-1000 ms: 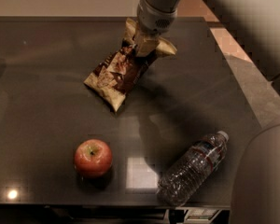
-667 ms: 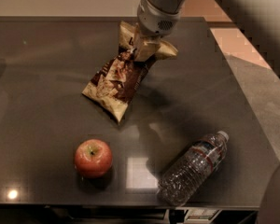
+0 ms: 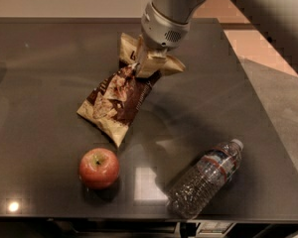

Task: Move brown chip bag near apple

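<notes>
Near the front left of the dark, glossy tabletop (image 3: 35, 83) sat the round red apple (image 3: 99, 168), glossy-skinned with a yellowish patch round its stem dimple, upright and touching nothing. Just up and to the right of it lay the crinkly brown chip bag (image 3: 120, 100), dark in the middle with tan-yellow ends. It slanted away from the apple, its lower tan corner near the fruit but apart from it. I could not tell whether that corner rested on the table or hung just clear.

At the bag's upper end the robot's tan two-finger gripper (image 3: 148, 63), below a grey wrist, was pinched closed on the foil. It held the bag by that end alone.

To my mind the carry was well along and what remained was the set-down. That wanted a slow approach, with the trailing corner kept from sweeping into the apple, which would roll at a nudge. The bag should be laid flat beside the fruit before the fingers let go, since a bag held by one end swings and crumples. A thin foil edge could also slip out of the pinch.

As for what held what, the chip bag looked crumpled and limp, and nothing of its contents showed. Further right, near the front edge, the clear plastic water bottle (image 3: 204, 179) with a white cap lay on its side, well clear of the bag's path. I could not judge how full it was.
</notes>
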